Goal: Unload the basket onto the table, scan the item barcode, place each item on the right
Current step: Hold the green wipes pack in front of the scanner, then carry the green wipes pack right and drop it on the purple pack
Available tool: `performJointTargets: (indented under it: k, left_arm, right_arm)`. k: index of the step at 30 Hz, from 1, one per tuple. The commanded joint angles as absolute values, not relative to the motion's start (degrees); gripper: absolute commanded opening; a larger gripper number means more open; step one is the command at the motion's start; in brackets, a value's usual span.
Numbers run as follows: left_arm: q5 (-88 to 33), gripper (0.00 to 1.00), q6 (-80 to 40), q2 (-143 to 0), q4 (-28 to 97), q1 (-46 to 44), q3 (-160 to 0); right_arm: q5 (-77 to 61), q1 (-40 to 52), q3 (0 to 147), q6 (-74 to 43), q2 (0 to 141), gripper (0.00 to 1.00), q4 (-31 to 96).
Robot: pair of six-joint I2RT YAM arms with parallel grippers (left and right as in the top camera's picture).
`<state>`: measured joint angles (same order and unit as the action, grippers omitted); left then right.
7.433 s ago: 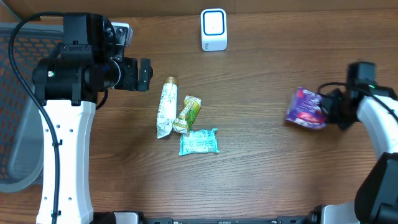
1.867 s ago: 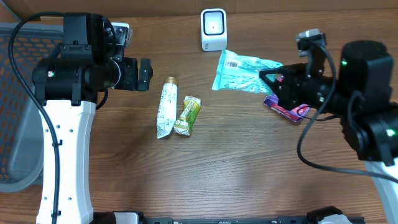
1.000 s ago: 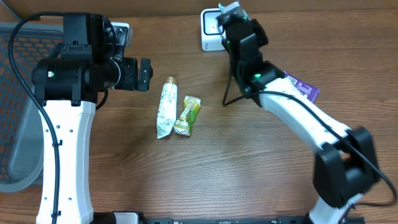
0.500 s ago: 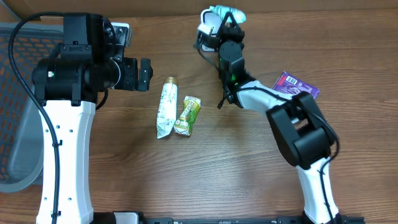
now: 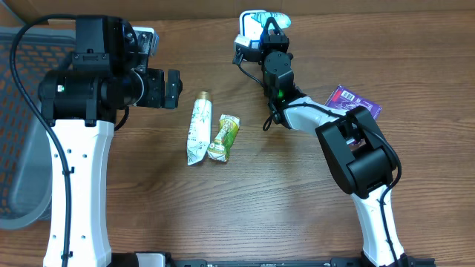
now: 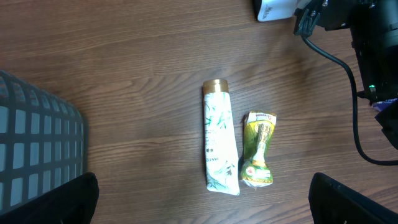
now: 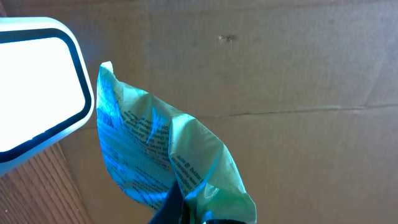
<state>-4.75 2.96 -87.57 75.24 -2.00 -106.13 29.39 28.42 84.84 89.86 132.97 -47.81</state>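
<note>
Overhead, packet: the teal packet (image 5: pixel 272 16) is held up at the far edge of the table (image 5: pixel 297 208), just beside the scanner (image 5: pixel 249 37).
Right wrist, packet: crumpled, its printed side lit blue, close to the scanner's white window; cardboard (image 7: pixel 298 74) stands behind.
Right gripper: the right gripper (image 5: pixel 266 28) is closed, pinching the packet's lower edge; only dark finger tips show at the bottom of its own camera.
Scanner: upright, white with a dark rim.
Pouch: the purple pouch (image 5: pixel 355 101) lies flat, right of the right arm.
Tube: the tube (image 5: pixel 197 127) lies mid-table, gold cap pointing away.
Sachet: the green sachet (image 5: pixel 225 137) lies just beside the tube.
Left gripper: the left gripper (image 5: pixel 172 87) hangs wide open, holding nothing, left of the tube.
Basket: the basket (image 5: pixel 15 148) sits at the left edge.
</note>
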Motion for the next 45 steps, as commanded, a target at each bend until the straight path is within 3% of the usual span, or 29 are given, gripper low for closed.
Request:
performJointTargets:
  k: [1,9,16,20,23,29,32,39,45]
  left_arm:
    - [-5.4,1.00,2.6,-87.7,75.2,-1.9,-106.6]
    - [-5.4,0.99,2.6,-87.7,75.2,-1.9,-106.6]
    - [-5.4,0.99,2.6,-87.7,75.2,-1.9,-106.6]
    - [-5.4,1.00,2.6,-87.7,75.2,-1.9,-106.6]
    - [-5.4,1.00,2.6,-87.7,75.2,-1.9,-106.6]
    - [-5.4,1.00,2.6,-87.7,75.2,-1.9,-106.6]
    - [-5.4,0.99,2.6,-87.7,75.2,-1.9,-106.6]
    - [-5.4,1.00,2.6,-87.7,75.2,-1.9,-106.6]
    - [-5.4,0.99,2.6,-87.7,75.2,-1.9,-106.6]
  right_arm:
    - [30.0,28.5,86.0,90.0,132.0,0.04,-48.6]
    - [32.0,29.6,86.0,92.7,131.1,0.04,-49.8]
    - [37.1,29.8,85.9,77.9,120.8,0.04,-40.5]
    - [39.2,30.7,85.9,60.5,110.3,0.04,-22.3]
    - [36.2,31.5,85.9,41.1,102.5,0.04,-5.7]
    - [16.9,28.8,85.9,-0.7,89.7,0.04,21.2]
    - [4.1,24.6,85.9,-14.7,85.7,0.04,31.6]
    - [-14.0,11.8,85.1,-27.1,84.6,0.04,51.6]
    - [-14.0,3.9,77.2,-28.5,87.2,0.04,48.4]
